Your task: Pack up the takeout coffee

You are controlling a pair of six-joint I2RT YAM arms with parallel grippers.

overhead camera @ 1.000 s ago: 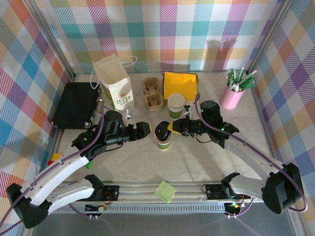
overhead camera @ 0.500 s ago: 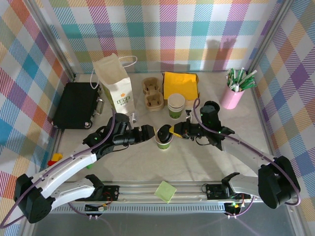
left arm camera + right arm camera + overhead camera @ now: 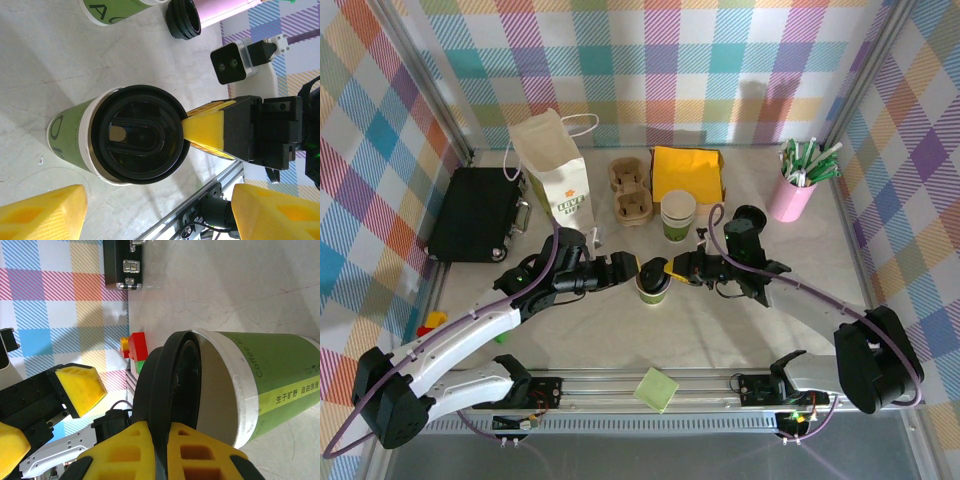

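The cup (image 3: 652,290) stands upright on the table (image 3: 720,330), near the stack (image 3: 677,215), with a black lid (image 3: 140,135) on its rim. The right gripper (image 3: 674,269) is clamped on the lid's edge. The left gripper (image 3: 626,270) sits just beside the cup, fingers apart

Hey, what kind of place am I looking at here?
Probably a staged robot test cell, dressed as a coffee takeout counter: checked backdrop walls, an aluminium rail along the near edge, a paper bag and stacked cups.
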